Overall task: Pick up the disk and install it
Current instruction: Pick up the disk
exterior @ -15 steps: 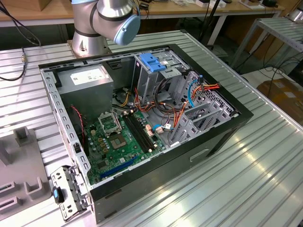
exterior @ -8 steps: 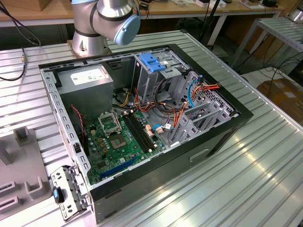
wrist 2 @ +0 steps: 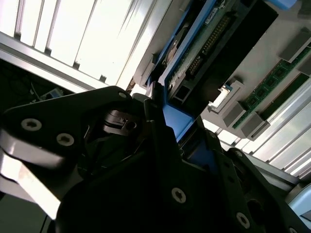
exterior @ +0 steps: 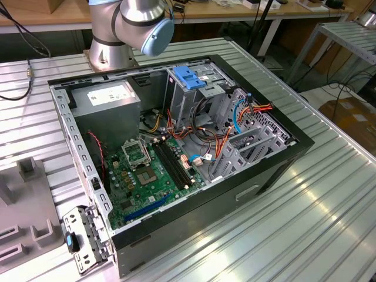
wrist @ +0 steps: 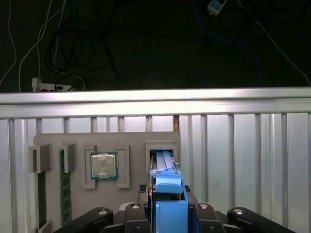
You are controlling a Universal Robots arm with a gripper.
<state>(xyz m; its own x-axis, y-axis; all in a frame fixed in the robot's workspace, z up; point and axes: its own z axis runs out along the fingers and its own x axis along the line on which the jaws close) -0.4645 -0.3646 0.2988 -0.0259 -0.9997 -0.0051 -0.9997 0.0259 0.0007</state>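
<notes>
**A:** Fig. 1, first wrist view. Your gripper (wrist: 170, 208) is clamped on the disk (wrist: 164, 167). Its black fingers (wrist: 136, 221) lie flush against either side of the blue rail (wrist: 170, 194), and you can make out no gap.

**B:** The second wrist view gives you the same grip from the side. The gripper (wrist 2: 175, 121) has the rail between its fingers. The disk (wrist 2: 206, 41) runs away from it, with its circuit-board face and connector row turned to the camera.

**A:** As to place, the disk stands on edge at the end recess of the grey tray (wrist: 131, 140). You cannot tell whether its far end rests in that recess or hangs just clear of it.

**B:** The next recess along holds a processor chip (wrist: 103, 165). Past that, memory sticks (wrist: 63, 182) stand in their slots. The tray lies on the slatted bench (wrist: 243, 155), close to the bench's edge, with dark floor and loose cables (wrist: 73, 53) beyond.

**A:** Exterior view. You find the tray (exterior: 26, 202) toward the bench (exterior: 317, 223) corner at the exterior view's left, just beside the open computer case (exterior: 200, 226). The arm (exterior: 138, 23) rises from its base on the bench, next to the case wall nearest the power-supply box (exterior: 111, 97).

**B:** Inside the case, that box fills one corner. The metal cage with the blue handle (exterior: 189, 79) stands beside it, and the green motherboard (exterior: 147, 176) covers the case floor.
</notes>
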